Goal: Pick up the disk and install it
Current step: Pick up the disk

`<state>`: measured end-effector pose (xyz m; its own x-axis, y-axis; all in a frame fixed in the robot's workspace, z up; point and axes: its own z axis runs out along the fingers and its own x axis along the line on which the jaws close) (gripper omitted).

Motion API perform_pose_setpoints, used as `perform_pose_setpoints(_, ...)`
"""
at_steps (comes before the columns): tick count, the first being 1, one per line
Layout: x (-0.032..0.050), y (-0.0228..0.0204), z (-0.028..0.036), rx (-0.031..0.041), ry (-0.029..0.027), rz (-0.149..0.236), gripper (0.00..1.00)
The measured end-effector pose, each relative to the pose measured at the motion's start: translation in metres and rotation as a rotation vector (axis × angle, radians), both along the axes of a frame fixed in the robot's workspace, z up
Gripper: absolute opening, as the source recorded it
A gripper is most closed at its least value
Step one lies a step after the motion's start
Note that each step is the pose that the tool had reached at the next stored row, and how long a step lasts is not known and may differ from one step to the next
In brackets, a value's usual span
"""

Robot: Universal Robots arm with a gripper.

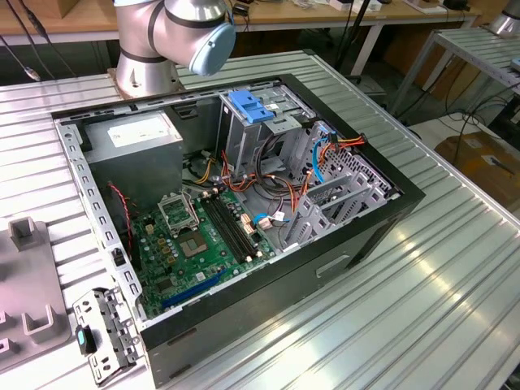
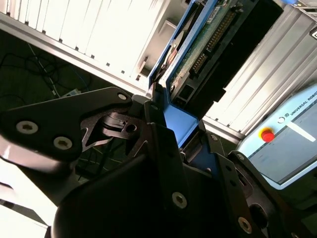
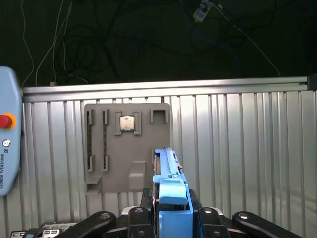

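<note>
The flat dark hard drive with blue plastic side rails sits right in the pincer, standing out lengthwise from between its jaws. The black metal fingers are clenched on the two flanks of the drive, pressing on the blue rails, so the drive is grasped and carried. In the second wrist view the drive's underside shows a green circuit board with a row of connector pins.

Beyond the held drive lies a flat grey plastic tray with moulded slots, and the drive's far end shows against one corner of it. A small square silver chip rests in one pocket of that tray.

The tray lies on a ribbed aluminium table. Just beside the tray lies a pale blue-grey control pendant with a red round button. On the exterior view's right of the tray lies an open black computer case, its green motherboard exposed, and behind the case stands the silver robot arm. Past the table edge beyond the tray, loose dark cables lie on a dim floor.
</note>
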<state>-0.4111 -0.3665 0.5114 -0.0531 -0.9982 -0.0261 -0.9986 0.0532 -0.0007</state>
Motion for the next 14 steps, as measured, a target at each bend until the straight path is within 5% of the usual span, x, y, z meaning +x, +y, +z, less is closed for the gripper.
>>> perform_pose_setpoints(14, 0.0334, -0.0013, 0.0000, 0.0000, 0.0016, 0.000, 0.37)
